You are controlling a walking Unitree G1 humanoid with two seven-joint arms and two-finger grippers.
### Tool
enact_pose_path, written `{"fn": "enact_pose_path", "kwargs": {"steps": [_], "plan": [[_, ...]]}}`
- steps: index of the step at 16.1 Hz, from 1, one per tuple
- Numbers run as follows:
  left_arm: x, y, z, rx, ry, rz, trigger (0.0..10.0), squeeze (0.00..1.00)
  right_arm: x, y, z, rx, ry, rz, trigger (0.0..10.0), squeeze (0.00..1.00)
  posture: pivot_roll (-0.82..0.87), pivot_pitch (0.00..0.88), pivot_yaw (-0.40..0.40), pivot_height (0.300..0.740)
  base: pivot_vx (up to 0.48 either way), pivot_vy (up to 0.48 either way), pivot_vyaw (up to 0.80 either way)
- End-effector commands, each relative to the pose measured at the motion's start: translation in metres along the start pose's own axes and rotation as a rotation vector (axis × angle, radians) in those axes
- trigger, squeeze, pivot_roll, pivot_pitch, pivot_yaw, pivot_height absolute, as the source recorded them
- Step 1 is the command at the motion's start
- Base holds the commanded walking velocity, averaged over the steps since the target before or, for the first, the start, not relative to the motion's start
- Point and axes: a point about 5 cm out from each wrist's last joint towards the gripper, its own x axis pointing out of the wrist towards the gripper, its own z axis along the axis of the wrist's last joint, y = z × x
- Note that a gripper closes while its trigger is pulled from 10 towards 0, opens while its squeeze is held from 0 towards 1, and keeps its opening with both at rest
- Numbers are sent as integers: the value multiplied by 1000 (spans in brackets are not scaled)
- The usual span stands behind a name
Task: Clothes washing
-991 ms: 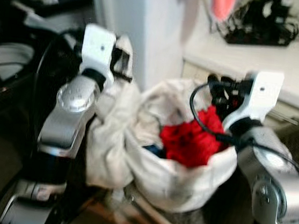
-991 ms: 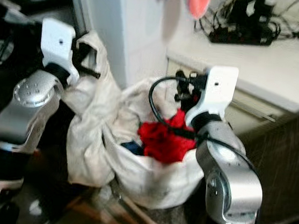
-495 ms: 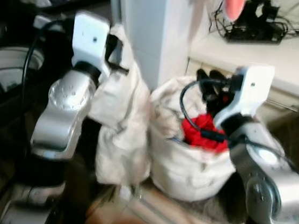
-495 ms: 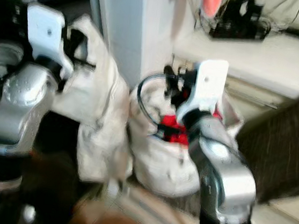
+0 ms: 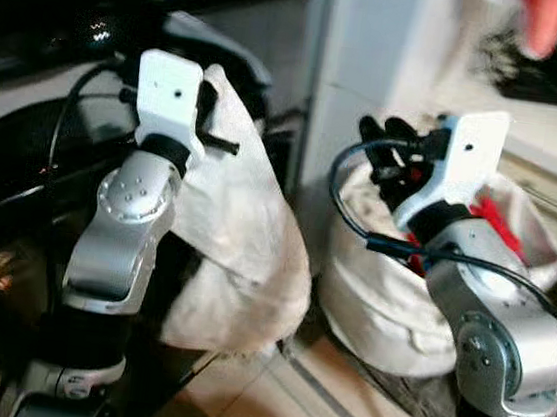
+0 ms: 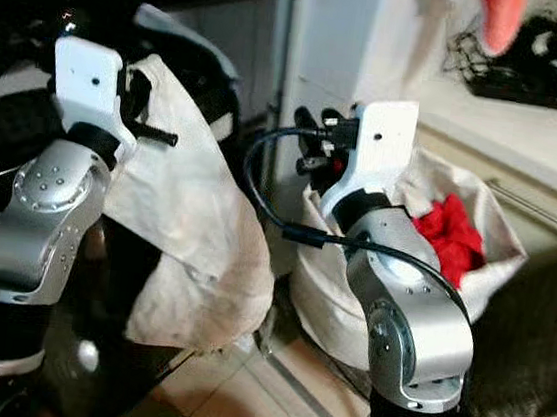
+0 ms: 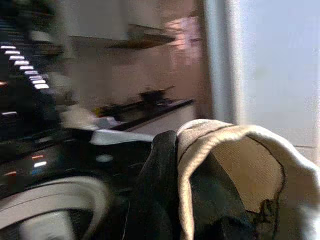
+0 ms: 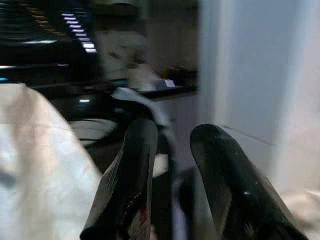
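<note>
Item: cream cloth (image 5: 243,255), pinched shut in my left tool (image 5: 214,111), hanging long-axis down just before the dark washer drum (image 5: 24,149) on my left; right tool (image 8: 172,175), slightly parted and empty, over the laundry bag (image 5: 389,302).

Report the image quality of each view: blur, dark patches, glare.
Left and right eye views: mildly motion-blurred; deep shadow at upper left, the white wall and counter washed out. Left wrist view: soft, dim, streaked lights beside the cream cloth. Right wrist view: the black fingers out of focus, background smeared.
</note>
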Motion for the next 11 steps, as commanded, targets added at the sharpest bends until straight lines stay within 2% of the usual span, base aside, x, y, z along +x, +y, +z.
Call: {"fn": "enact_pose_path", "kwargs": {"steps": [1, 6, 8, 11], "plan": [[4, 0, 28, 15, -126, 16, 10000, 0, 3, -3, 9, -1, -41, -2, 10000, 0, 5, 0, 36, 740, 0, 0, 800], [3, -3, 24, 6, -93, 8, 10000, 0, 2, -8, 7, 9, -38, -29, 10000, 0, 8, 0, 37, 740, 0, 0, 800], [2, -5, 21, 26, -90, -1, 10000, 0, 1, -9, 6, 12, -37, -36, 10000, 0, 8, 0, 38, 740, 0, 0, 800], [3, -4, 18, 38, -73, 26, 10000, 0, 2, -8, 7, 13, -39, -31, 10000, 0, 6, 0, 37, 740, 0, -480, 800]]}}
